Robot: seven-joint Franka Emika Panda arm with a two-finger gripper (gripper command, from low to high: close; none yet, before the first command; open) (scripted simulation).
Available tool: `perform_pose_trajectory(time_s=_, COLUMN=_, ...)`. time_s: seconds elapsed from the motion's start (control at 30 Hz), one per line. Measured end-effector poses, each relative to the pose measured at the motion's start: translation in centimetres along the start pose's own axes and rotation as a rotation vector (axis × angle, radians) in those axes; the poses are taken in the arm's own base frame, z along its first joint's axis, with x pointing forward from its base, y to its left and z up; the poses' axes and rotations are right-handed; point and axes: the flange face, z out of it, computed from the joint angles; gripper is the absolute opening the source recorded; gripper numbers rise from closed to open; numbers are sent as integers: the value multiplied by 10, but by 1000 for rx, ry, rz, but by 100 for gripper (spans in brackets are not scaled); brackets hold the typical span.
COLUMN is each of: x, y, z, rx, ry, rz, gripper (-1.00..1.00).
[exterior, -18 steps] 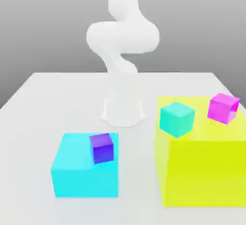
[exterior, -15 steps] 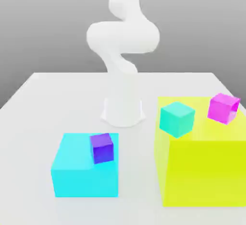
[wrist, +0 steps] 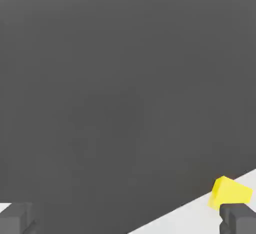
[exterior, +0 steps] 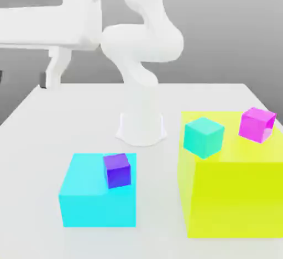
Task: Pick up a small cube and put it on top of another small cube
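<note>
Three small cubes are in the exterior view. A purple cube (exterior: 117,170) sits on a large cyan block (exterior: 94,202). A teal cube (exterior: 204,136) and a magenta cube (exterior: 257,123) rest on a large yellow block (exterior: 235,197). My gripper (exterior: 25,81) hangs high at the exterior view's upper left, far above and apart from all the cubes. In the hand view the gripper (wrist: 127,223) is open, its two dark fingertips (wrist: 15,220) standing wide apart with nothing between them. A small, separate yellow object (wrist: 230,192) shows beside one fingertip.
The arm's white base (exterior: 141,125) stands at the middle back of the white table (exterior: 33,142). The cyan and yellow blocks are raised platforms, with a gap of bare table between them.
The hand has swung into the exterior view's upper left, where before just the arm's column and elbow showed. All three small cubes stay where they were.
</note>
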Motion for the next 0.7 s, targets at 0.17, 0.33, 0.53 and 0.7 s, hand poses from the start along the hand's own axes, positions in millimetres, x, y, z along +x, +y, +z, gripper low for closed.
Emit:
perform_pose_trajectory(time_s=0.17, x=34, y=24, z=85, rx=-105, ry=-40, rz=117, gripper=0)
perform_pose_trajectory(time_s=0.33, x=59, y=61, z=171, rx=-207, ry=-82, rz=232, gripper=0)
perform_pose_trajectory(time_s=0.53, x=75, y=118, z=271, rx=-312, ry=-126, rz=358, gripper=0)
perform_pose_trajectory(time_s=0.7, x=68, y=134, z=316, rx=-318, ry=-129, rz=366, gripper=-100)
